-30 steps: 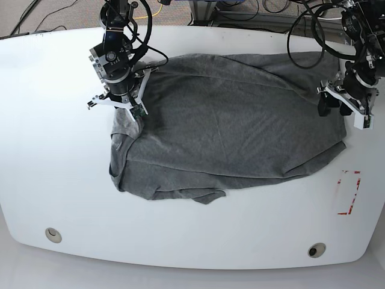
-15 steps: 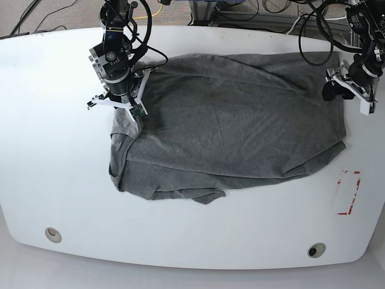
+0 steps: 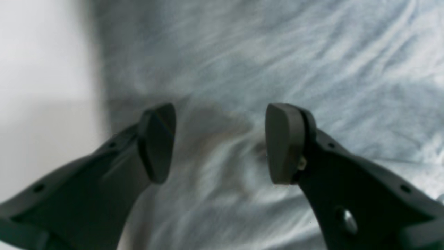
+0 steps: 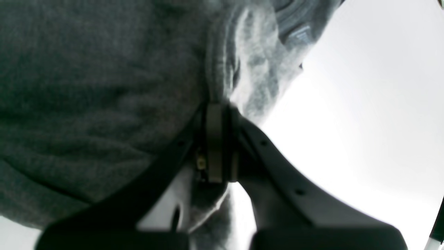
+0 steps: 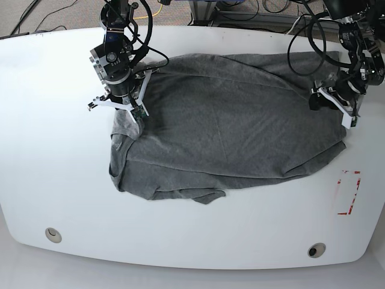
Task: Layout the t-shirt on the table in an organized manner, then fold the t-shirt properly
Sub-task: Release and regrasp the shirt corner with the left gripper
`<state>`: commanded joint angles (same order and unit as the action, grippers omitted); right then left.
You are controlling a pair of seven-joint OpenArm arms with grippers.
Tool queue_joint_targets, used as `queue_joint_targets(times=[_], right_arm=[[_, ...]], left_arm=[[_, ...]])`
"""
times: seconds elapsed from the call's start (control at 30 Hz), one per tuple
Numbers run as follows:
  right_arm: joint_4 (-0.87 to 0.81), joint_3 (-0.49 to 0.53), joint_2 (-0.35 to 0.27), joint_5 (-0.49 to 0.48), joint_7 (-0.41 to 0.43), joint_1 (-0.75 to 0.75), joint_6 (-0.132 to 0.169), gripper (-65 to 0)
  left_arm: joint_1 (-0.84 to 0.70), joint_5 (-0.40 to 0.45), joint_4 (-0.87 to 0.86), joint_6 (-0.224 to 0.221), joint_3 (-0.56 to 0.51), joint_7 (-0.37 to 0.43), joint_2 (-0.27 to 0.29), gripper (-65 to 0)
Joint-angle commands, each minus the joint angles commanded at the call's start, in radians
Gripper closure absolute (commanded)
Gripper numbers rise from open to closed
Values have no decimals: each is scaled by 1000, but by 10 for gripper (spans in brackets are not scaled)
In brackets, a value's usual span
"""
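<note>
Base view: the t-shirt (image 5: 234, 126) lies spread but wrinkled across the middle of the table (image 5: 54, 162), its lower-left edge bunched into folds.
Right gripper: the right gripper (image 5: 136, 114) stands at the shirt's left edge in the base view, pointing down, with cloth gathered under its tip.
Right gripper state: in the right wrist view the fingers (image 4: 215, 146) are pressed together on a pinched ridge of the t-shirt (image 4: 86, 86); grey cloth fills that view's left, bare table (image 4: 364, 121) its right.
Left gripper: the left gripper (image 5: 329, 103) is over the shirt's right edge in the base view.
Left gripper state: in the left wrist view the 2 pads (image 3: 158, 142) stand well apart with nothing between them, and blurred t-shirt (image 3: 277, 62) cloth lies behind them.
Shirt edge, left wrist view: the cloth ends at the left, where white table (image 3: 41, 86) shows beside the left finger.
Contact: whether the left pads touch the cloth cannot be told.
Table marks: a red-tape rectangle (image 5: 349, 192) lies just off the shirt's lower-right corner; 2 grommet holes (image 5: 53, 234) sit near the front edge.
</note>
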<state>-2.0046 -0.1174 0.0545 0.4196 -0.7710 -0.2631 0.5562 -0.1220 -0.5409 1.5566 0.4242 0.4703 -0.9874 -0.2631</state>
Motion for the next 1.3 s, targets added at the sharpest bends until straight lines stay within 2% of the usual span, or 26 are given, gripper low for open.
queue_joint_targets(times=[0.2,0.53,0.8,1.2,1.3], right_arm=[[0,0,0,0,0,0,0,0],[0,-2,-2,0,0,3,0,0],[0,-3,-2,0,0,17,0,0],[0,0,-2,-2,0,23,0,0],[0,0,-2,-2,0,23,0,0]], left_arm=[[29,35,-60,0,-6,0,8,-385],[11,38,-52,0,-6,-11,3,-381],[-60,38,71,0,-3,-41,2,-381],[-91,40,84,0,-2,-41,0,-381],[-104,37,86,0,-2,-41,-18,-381]])
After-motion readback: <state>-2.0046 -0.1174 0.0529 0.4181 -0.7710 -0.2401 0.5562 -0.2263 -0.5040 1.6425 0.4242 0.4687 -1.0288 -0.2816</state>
